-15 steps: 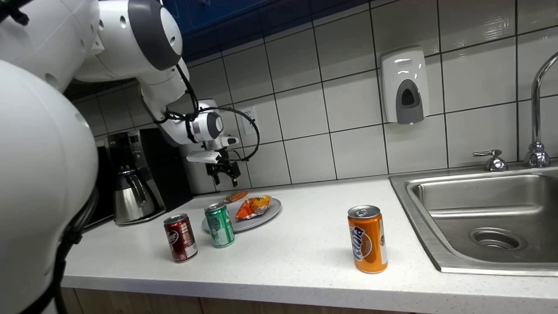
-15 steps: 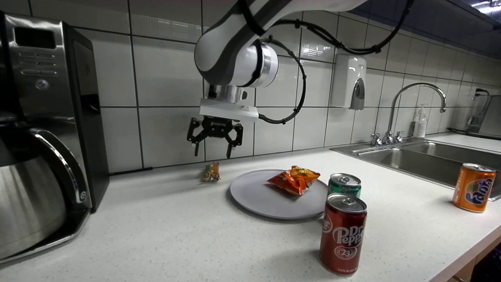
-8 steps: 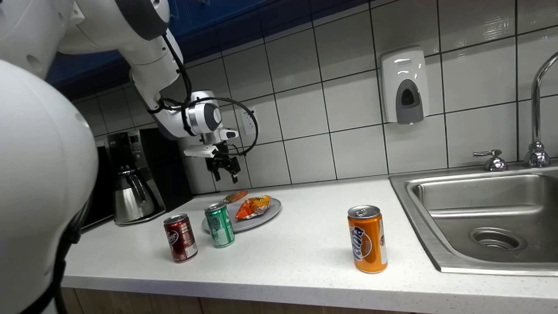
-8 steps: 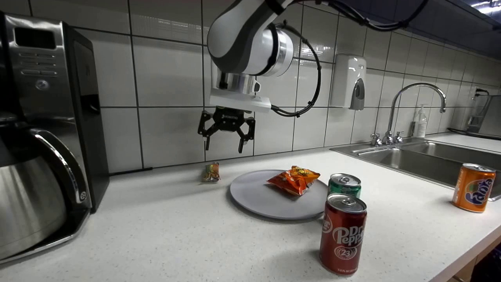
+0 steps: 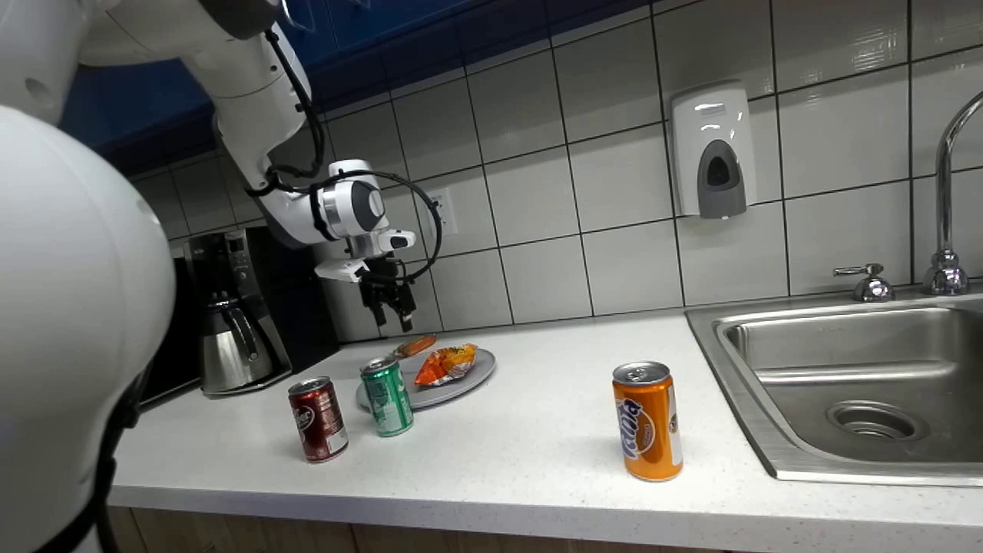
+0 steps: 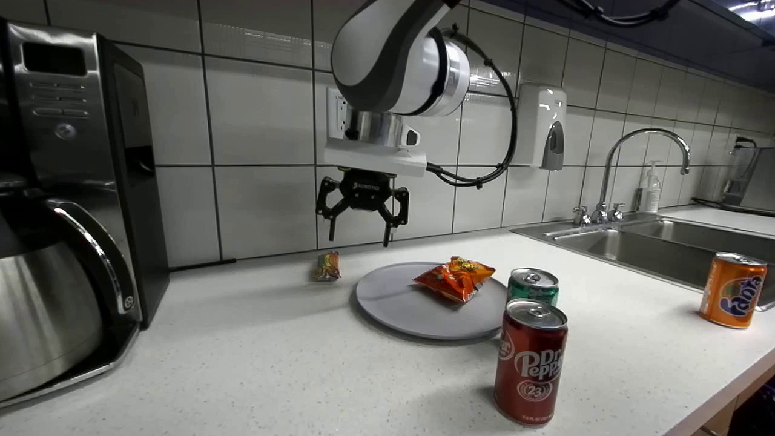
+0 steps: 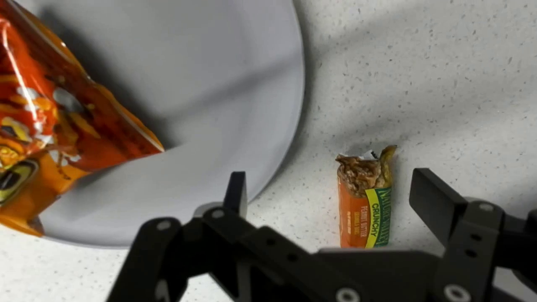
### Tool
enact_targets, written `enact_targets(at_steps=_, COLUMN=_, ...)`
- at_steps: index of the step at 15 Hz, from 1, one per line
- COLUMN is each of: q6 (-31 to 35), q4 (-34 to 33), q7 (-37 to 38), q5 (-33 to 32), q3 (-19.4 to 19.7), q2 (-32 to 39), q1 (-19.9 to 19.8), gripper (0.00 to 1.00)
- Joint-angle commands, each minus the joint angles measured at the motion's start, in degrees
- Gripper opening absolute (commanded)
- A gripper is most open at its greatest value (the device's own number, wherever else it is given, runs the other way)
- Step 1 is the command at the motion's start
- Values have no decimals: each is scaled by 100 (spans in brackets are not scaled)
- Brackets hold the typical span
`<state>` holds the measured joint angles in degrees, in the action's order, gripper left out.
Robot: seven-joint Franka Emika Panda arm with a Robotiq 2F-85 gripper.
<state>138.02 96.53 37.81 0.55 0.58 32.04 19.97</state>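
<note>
My gripper (image 7: 330, 184) is open and empty, pointing down above the counter. In the wrist view a granola bar in an orange, yellow and green wrapper (image 7: 365, 209), torn at one end, shows between the open fingers, lower on the counter and untouched. Its lower end is hidden behind the gripper. In both exterior views the gripper (image 5: 394, 322) (image 6: 359, 242) hangs above the bar (image 5: 417, 346) (image 6: 327, 266) and near the grey plate's edge. An orange chip bag (image 6: 457, 278) lies on the grey plate (image 6: 387, 297); both also show in the wrist view.
A green can (image 5: 389, 399) and a dark red can (image 5: 319, 421) stand by the plate. An orange can (image 5: 647, 422) stands near the sink (image 5: 737, 399). A coffee maker (image 6: 66, 121) stands at one side. A tiled wall (image 6: 260, 200) runs close behind the gripper.
The gripper has shifted to the right in an exterior view, first rising a little and then lowering again. It stays open. The bar, plate, bag and cans have not moved.
</note>
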Motion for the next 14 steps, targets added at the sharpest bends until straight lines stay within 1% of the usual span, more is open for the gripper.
enact_targets(at_steps=1, q6=-29, q4=442, q7=744, q5=-213, q3=154, q2=-372, q1=164, gripper=100)
enact_targets(at_steps=6, q6=-146, q4=652, q7=1500, q5=-385, q3=188, q2=-539, q1=175, gripper=100)
enact_targets(at_steps=10, q6=-272, q4=661, q7=1764, q5=-481, q3=142, q2=-589, q1=124, gripper=100)
enact_targets(at_steps=14, q6=-551, q4=745, q7=2160, q5=-597, q3=170, q2=-736, q1=115, gripper=100)
